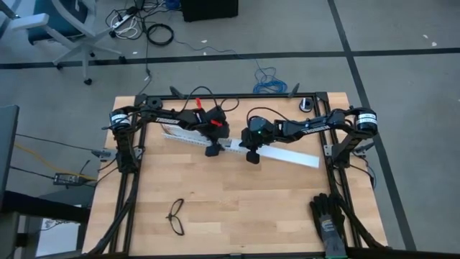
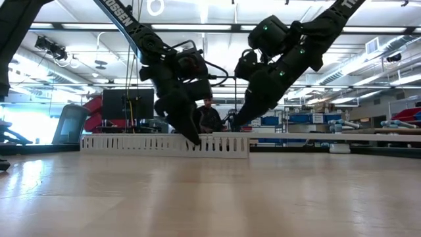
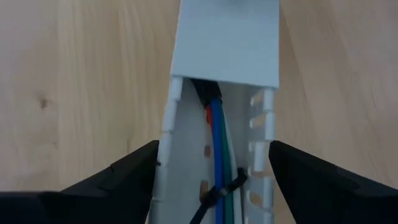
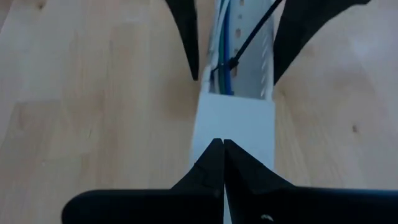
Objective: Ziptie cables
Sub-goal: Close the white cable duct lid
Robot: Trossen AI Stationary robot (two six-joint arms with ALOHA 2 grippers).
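A long white slotted duct [image 1: 188, 137] lies slantwise on the table, its right part closed by a flat white cover [image 1: 287, 154]. In the open part lie the cables [image 3: 216, 134], blue, green, white and red, running under the cover's edge. The thin black ziptie [image 3: 225, 189] crosses them. My left gripper [image 3: 214, 149] is open, slanting down from above, with one finger outside each wall of the duct. My right gripper [image 4: 222, 144] is shut, and its tips are over the cover's end next to the opening. My left gripper's fingers [image 3: 134, 177] stand close against the duct's two slotted walls [image 3: 166, 149]; whether they touch the walls I cannot tell. My right gripper's shut fingertips [image 4: 214, 155] slant down at the cover [image 4: 239, 121] near its open end; whether they rest on it I cannot tell.
Black thin-framed glasses [image 1: 176, 216] lie near the front left. A black glove [image 1: 328, 216] lies at the front right. Black frame rails [image 1: 129, 180] run along the table's sides. A person [image 2: 209, 116] shows in the room behind the table. Bare wood lies in front of the duct.
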